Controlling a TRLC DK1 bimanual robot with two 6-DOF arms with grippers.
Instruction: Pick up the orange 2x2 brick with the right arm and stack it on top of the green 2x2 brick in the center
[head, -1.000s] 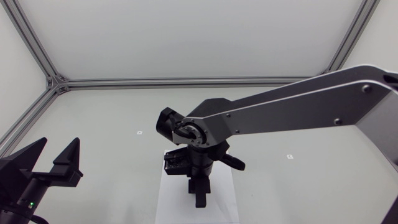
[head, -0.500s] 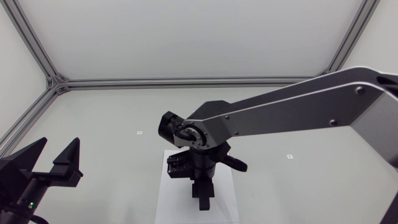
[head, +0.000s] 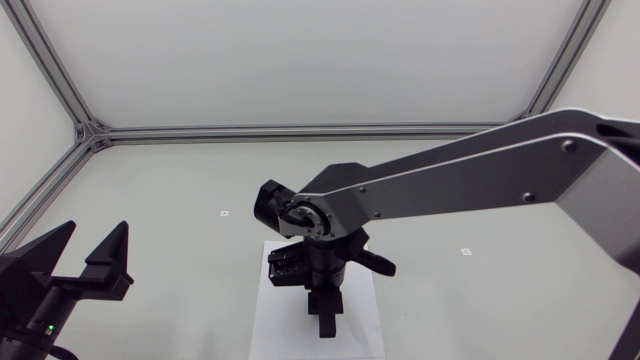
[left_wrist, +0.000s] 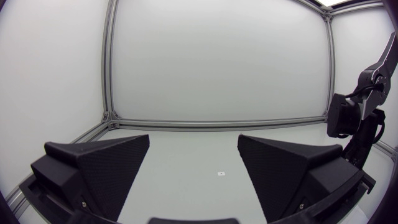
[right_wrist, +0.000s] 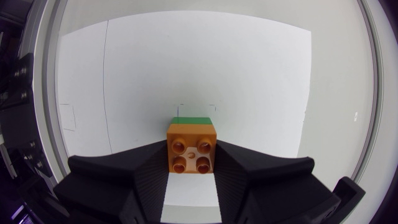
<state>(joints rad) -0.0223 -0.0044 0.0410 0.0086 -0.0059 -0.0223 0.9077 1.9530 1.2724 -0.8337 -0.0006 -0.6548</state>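
Right end effector (right_wrist: 191, 163) is closed on the orange brick (right_wrist: 191, 155): in the right wrist view both fingers (right_wrist: 118, 174) are pressed against its opposite side walls. Four round studs, two by two, are seen on the brick's top face, turned toward the camera. The brick is square in plan, so no long axis need be considered. Only its edges have to be matched to those of the brick below.

The green brick (right_wrist: 193, 121) is seen as a narrow strip just ahead of and under the orange one. Its visible edge is parallel to the orange brick's far edge. Whether the strip marks a true offset or only the viewing angle cannot be told, nor whether the two bricks are touching. In the head view both bricks are hidden beneath the right arm (head: 460, 180), which is extended over the white sheet (head: 268, 325) at the centre of the desk (head: 170, 190).

The left end effector (head: 95, 232) is held open and empty near the desk's left edge, well apart from the sheet. The right arm is far nearer to the bricks.

Both bricks are of smooth, glossy hard plastic with crisp corners. The fingers are matte black wedges with finely textured faces. The sheet is flat and matte.
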